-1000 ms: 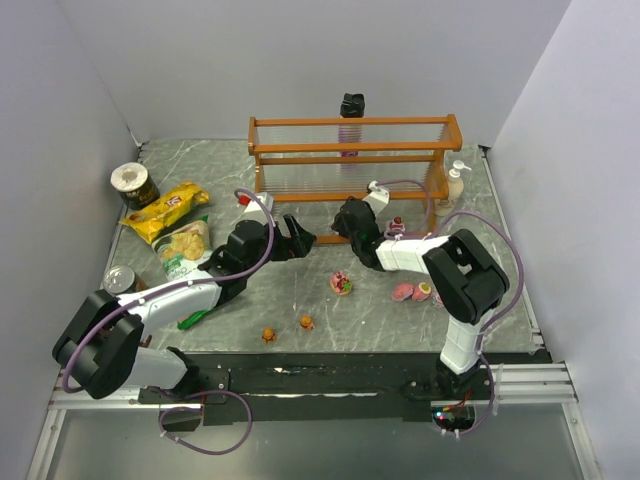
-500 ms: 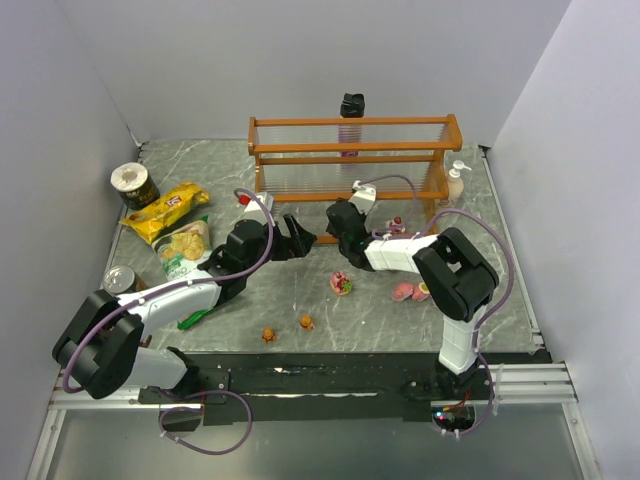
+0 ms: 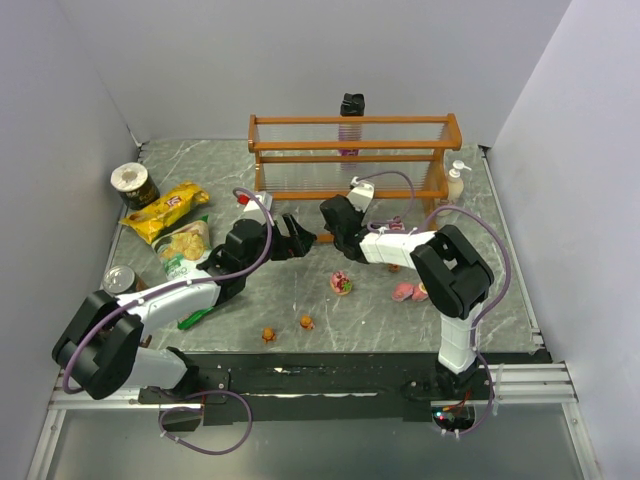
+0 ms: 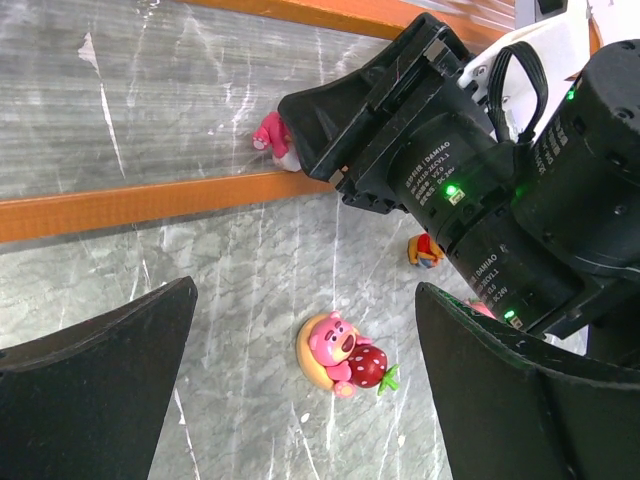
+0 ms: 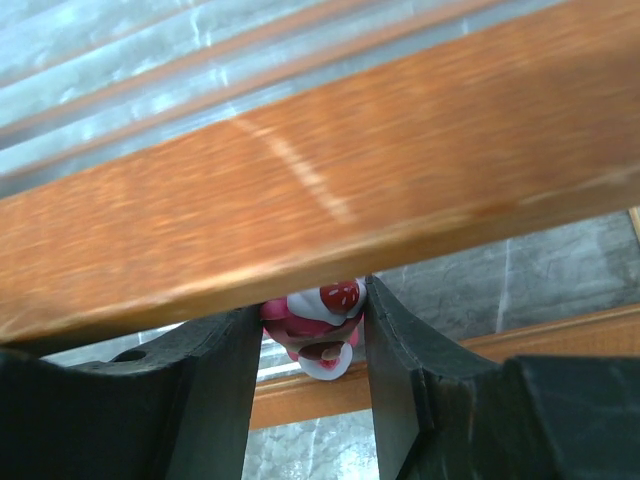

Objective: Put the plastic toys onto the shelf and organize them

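The shelf point(image 3: 350, 121) stands at the back of the table. My right gripper point(image 5: 313, 322) is shut on a pink toy point(image 5: 318, 312) with a white and red top. It holds the toy just under a wooden rail point(image 5: 300, 200) at the shelf's lowest tier; from the left wrist the same toy point(image 4: 271, 138) shows beyond the bottom rail point(image 4: 150, 205). My left gripper point(image 3: 300, 236) is open above the table, apart from a pink bear toy with a strawberry point(image 4: 343, 354). On the table lie two orange toys point(image 3: 268, 334) point(image 3: 306, 322) and two pink ones point(image 3: 404, 292).
Two chip bags point(image 3: 165, 208) point(image 3: 185, 245) and two cans point(image 3: 133, 183) point(image 3: 118, 279) lie at the left. A pump bottle point(image 3: 455, 185) stands by the shelf's right end. A black object point(image 3: 351, 105) sits at the shelf's top. Another small toy point(image 4: 427, 250) lies beside the right arm.
My right gripper has only turned a little at the shelf's lowest tier, still shut on the pink toy. The left arm has not moved.
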You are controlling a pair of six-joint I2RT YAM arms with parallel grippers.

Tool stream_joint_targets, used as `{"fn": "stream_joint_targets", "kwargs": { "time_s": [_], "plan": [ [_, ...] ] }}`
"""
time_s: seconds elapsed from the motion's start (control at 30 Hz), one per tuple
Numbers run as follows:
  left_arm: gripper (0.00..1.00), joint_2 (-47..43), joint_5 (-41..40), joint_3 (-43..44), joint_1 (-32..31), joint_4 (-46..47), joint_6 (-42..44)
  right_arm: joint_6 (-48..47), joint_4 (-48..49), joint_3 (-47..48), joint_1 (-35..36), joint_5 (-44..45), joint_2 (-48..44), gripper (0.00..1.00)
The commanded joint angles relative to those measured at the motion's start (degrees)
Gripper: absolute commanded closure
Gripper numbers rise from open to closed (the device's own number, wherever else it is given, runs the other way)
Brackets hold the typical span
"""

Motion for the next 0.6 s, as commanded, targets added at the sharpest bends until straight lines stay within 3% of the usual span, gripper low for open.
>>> {"fn": "stream_joint_targets", "kwargs": {
  "time_s": [0.0,0.57],
  "plan": [
    [0.04,-1.9,0.8,-0.5,0.4,2.6,-0.5,3.3,-5.4,1.3,-1.6,0.0,1.0,0.83],
    [0.03,-10.8,4.8,-3.1,0.6,-2.8,-4.1,-5.4,-13.6,4.7,-0.3,4.1,4.6,0.79]
  ]
}}
